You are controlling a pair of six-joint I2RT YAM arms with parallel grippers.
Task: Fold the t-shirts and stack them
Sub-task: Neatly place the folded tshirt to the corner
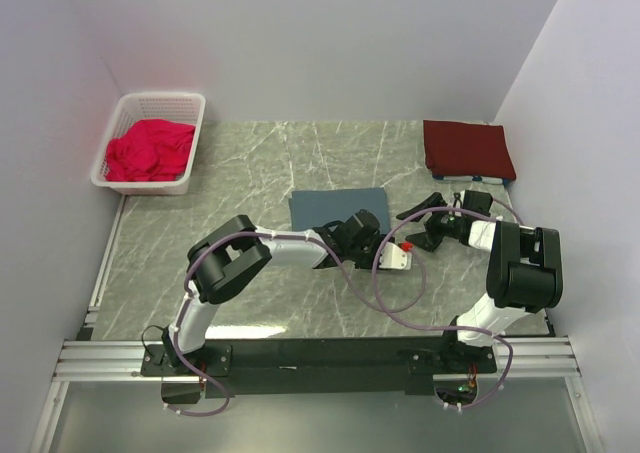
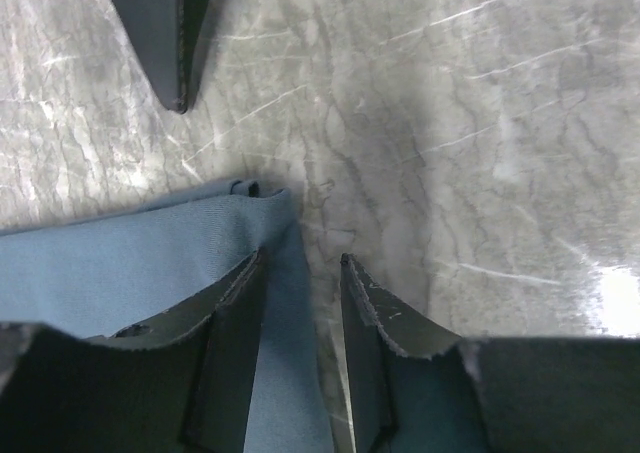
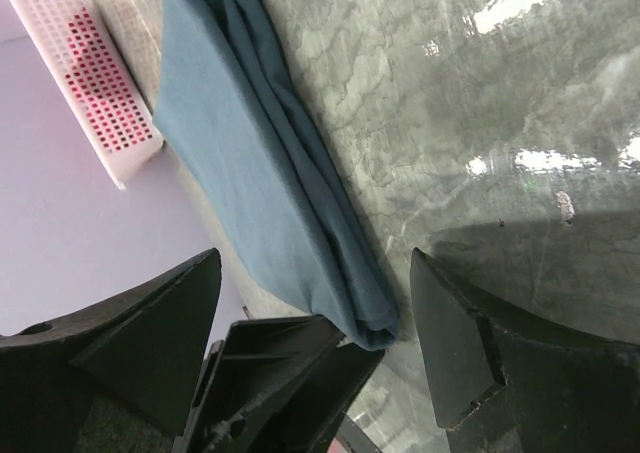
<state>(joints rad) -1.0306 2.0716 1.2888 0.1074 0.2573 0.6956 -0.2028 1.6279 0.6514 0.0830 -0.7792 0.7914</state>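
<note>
Blue-grey t-shirt [image 1: 338, 207] lay folded, long axis left-right. Left gripper [image 2: 300, 261] sat part-open astride its right corner, gripping nothing; right gripper [image 3: 315, 261] gaped empty just right. Maroon t-shirt [image 1: 468, 149] far-right of it.

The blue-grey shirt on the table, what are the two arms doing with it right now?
The left hand is open and sits astride the near right corner of the folded blue-grey t-shirt, not closed on it. The right hand, also open and holding nothing, hovers just beside that corner. The maroon t-shirt lies folded apart at the far right of the table, so the two are not yet stacked.
</note>
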